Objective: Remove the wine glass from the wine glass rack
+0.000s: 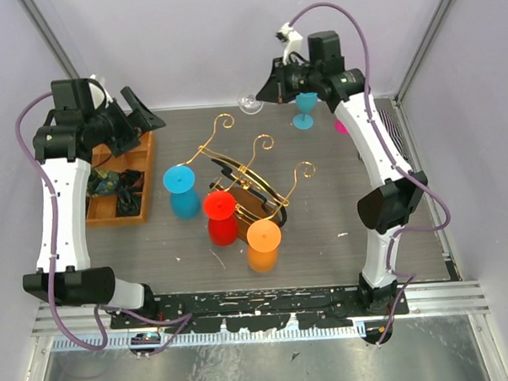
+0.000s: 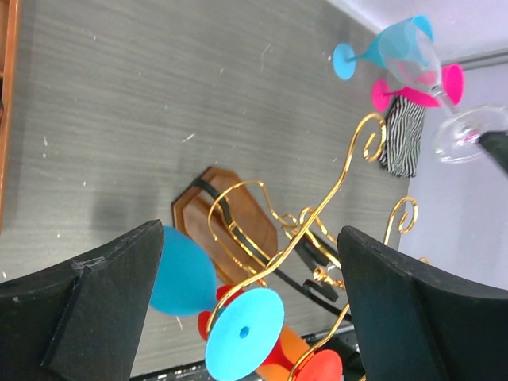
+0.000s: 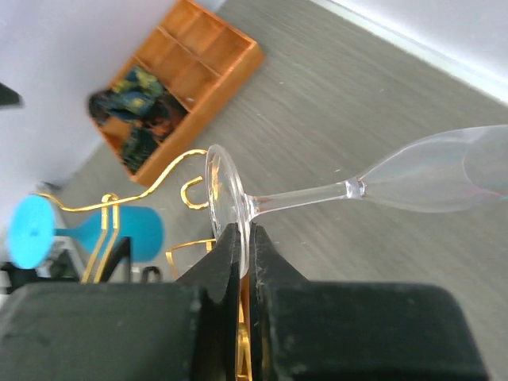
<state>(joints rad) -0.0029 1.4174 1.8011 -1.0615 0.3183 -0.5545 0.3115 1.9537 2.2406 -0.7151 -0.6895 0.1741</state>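
The gold wire wine glass rack [image 1: 252,175] on its brown wooden base stands mid-table; it also shows in the left wrist view [image 2: 238,214]. A blue glass [image 1: 182,192], a red glass [image 1: 221,217] and an orange glass [image 1: 263,245] hang on it. My right gripper [image 1: 263,92] is shut on the foot of a clear wine glass [image 1: 250,103], held in the air at the back, away from the rack. In the right wrist view the fingers [image 3: 226,262] pinch the foot disc and the clear glass [image 3: 317,194] lies sideways. My left gripper [image 1: 146,116] is open and empty, high at the left.
An orange wooden compartment tray [image 1: 139,174] with dark items lies at the left. A blue glass [image 1: 304,112] and a pink glass [image 1: 341,126] stand at the back right beside a zebra-striped object [image 2: 406,139]. Pale lavender walls close the back and sides.
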